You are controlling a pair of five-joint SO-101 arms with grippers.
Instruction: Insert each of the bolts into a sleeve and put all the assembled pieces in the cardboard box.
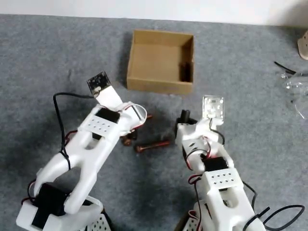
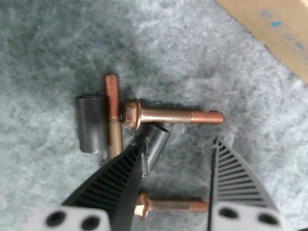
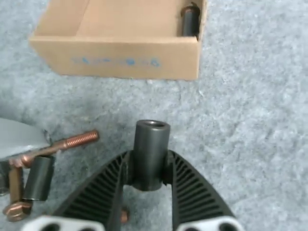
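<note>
Left arm [image 1: 91, 144] and right arm [image 1: 216, 185]: white plastic shells, rounded, with forked links. Black servo blocks [image 1: 48, 197] are seated between the shells. Each upper link has a flat white plate with a grid of small holes [image 1: 101, 124]. A black cable [image 1: 58, 120] loops along the left arm; red wires [image 1: 195, 161] show at the joints. Left hand [image 2: 178, 147] and right hand [image 3: 147, 155]: black wedge fingers with ribbed inner faces, on white mounts with round holes. Wrist boards: dark [image 1: 98, 83] on the left, pale [image 1: 212, 107] on the right.

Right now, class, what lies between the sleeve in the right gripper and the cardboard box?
Only bare grey mat, as the right wrist view shows, from the sleeve to the cardboard box.
</note>
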